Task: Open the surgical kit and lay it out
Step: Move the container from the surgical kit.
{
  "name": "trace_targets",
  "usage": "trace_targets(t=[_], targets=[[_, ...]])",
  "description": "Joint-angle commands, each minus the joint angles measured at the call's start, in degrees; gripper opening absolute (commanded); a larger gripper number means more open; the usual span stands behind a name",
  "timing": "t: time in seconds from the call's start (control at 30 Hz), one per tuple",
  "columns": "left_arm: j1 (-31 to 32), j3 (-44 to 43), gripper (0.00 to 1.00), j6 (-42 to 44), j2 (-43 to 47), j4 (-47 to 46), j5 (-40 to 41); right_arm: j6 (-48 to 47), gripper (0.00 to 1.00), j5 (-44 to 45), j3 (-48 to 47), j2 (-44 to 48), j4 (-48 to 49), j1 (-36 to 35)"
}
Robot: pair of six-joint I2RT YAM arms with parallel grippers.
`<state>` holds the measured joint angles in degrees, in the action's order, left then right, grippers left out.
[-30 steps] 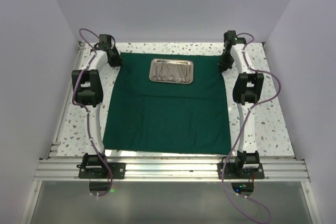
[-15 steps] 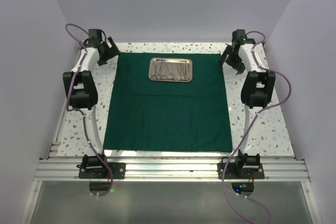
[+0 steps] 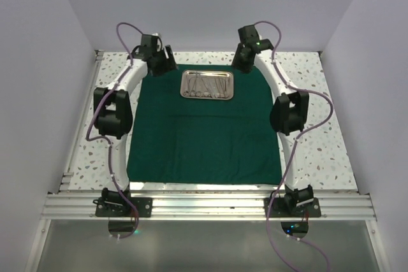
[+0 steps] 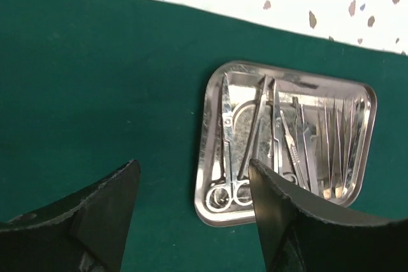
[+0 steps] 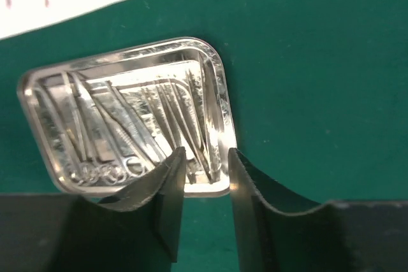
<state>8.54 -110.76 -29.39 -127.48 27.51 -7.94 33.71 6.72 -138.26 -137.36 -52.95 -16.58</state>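
Observation:
The dark green drape (image 3: pixel 204 138) lies spread flat on the table. On its far middle sits the shiny steel tray (image 3: pixel 208 85) with the slender steel tools in it. My left gripper (image 3: pixel 164 62) hovers just left of the tray, open wide and empty. In the left wrist view this gripper (image 4: pixel 192 165) frames the tray's near corner (image 4: pixel 217 211) and the ringed scissors (image 4: pixel 228 157). My right gripper (image 3: pixel 241 60) hangs just right of the tray. Seen from the right wrist, its jaws (image 5: pixel 205 154) stand narrowly open above the tray's corner (image 5: pixel 220 125), gripping nothing.
Speckled white tabletop (image 3: pixel 322 151) shows on both sides of the drape and behind it. Both arms curve along the drape's side edges. Plain walls close in the table on three sides, and an aluminium rail (image 3: pixel 204 207) runs along the near edge.
Both grippers were at the drape's far corners, then opened and swung inward toward the tray. The right jaws have since narrowed. Drape and tray lie still.

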Motion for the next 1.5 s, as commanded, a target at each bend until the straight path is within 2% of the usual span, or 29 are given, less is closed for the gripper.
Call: trace_targets(t=[0.0,0.63,0.77,1.03,1.3,1.4,1.47], targets=[[0.1,-1.6,0.72,0.6,-1.4,-0.3,-2.2,1.4,0.34,-1.6,-3.0,-4.2,-2.7,1.7],[2.9,-5.0,0.68,2.2,-9.1,0.6,-4.3,0.0,0.33,-0.8,-3.7,-9.8,-4.4,0.2],[3.3,-5.0,0.61,2.5,-9.7,0.6,-4.4,-0.1,0.33,-1.0,-4.5,-11.0,-4.5,0.0],[3.9,-4.7,0.59,3.2,-10.1,1.3,-3.7,-0.8,0.33,-1.2,-4.8,-12.5,-5.0,-1.2],[4.2,-4.6,0.53,3.5,-10.4,1.6,-3.7,-2.4,0.34,-1.1,-4.6,-12.6,-5.3,-2.4],[4.5,-4.6,0.48,3.8,-10.4,1.8,-3.7,-3.4,0.34,-0.9,-4.4,-12.4,-5.7,-3.4],[4.6,-4.5,0.42,4.1,-10.5,1.9,-3.7,-3.9,0.33,-1.0,-4.2,-12.3,-5.9,-3.8]])
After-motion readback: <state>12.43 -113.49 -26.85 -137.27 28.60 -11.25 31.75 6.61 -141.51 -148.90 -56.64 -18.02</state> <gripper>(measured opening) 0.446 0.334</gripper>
